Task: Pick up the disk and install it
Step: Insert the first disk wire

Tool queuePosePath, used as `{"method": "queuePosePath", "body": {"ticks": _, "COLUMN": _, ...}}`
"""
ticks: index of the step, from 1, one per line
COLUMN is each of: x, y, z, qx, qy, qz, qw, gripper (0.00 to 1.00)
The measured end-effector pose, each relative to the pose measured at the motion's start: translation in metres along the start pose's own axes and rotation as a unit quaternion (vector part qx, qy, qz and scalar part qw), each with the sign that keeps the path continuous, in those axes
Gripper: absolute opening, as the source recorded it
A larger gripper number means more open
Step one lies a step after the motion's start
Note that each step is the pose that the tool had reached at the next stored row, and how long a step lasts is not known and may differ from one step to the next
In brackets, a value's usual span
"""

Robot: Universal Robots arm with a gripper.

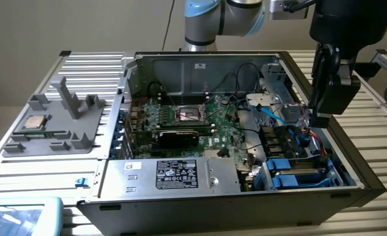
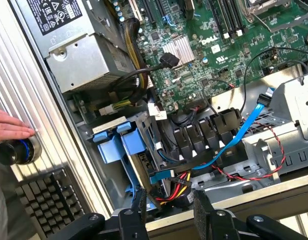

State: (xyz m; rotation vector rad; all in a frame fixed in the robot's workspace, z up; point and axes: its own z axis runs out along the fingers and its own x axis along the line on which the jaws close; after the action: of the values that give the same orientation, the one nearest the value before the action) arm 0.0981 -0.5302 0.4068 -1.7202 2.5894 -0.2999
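**Claw spread at the case rim**

My claw (image 1: pixel 319 118) hangs spread and empty over the rim of the computer case (image 1: pixel 213 211) on the exterior view's right. The disk (image 1: pixel 299 173) lies in its blue frame in the near corner bay. Case walls and a blue cable (image 2: pixel 246 125) hem it in, with open room above.

Just beneath my gripper (image 1: pixel 321 117) I see red and yellow wires (image 2: pixel 175 189) and a blue cable (image 2: pixel 241 132) inside the open case (image 1: pixel 213 212). Past them lies the motherboard (image 1: pixel 227 129), and farther off the power supply (image 1: pixel 133 176). Well away from the gripper, a grey fixture (image 1: pixel 52 140) on the slatted surface (image 1: pixel 377 162) carries a chip (image 1: pixel 34 122). A keyboard (image 2: pixel 49 200) sits outside the case.
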Motion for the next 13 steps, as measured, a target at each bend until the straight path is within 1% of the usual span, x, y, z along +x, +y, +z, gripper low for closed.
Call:
{"method": "queuePosePath", "body": {"ticks": 9, "x": 0.0002, "y": -0.0001, "z": 0.0001, "qx": 0.0, "qy": 0.0, "qz": 0.0, "qw": 1.0, "gripper": 0.5}}
{"method": "queuePosePath", "body": {"ticks": 10, "x": 0.0019, "y": -0.0009, "z": 0.0003, "qx": -0.0007, "qy": 0.0001, "qz": 0.0, "qw": 1.0, "gripper": 0.5}}
{"method": "queuePosePath", "body": {"ticks": 12, "x": 0.0056, "y": -0.0023, "z": 0.001, "qx": -0.0051, "qy": 0.0008, "qz": -0.001, "qw": 1.0, "gripper": 0.5}}
{"method": "queuePosePath", "body": {"ticks": 13, "x": 0.0074, "y": -0.003, "z": 0.0013, "qx": -0.0068, "qy": 0.0007, "qz": -0.001, "qw": 1.0, "gripper": 0.5}}
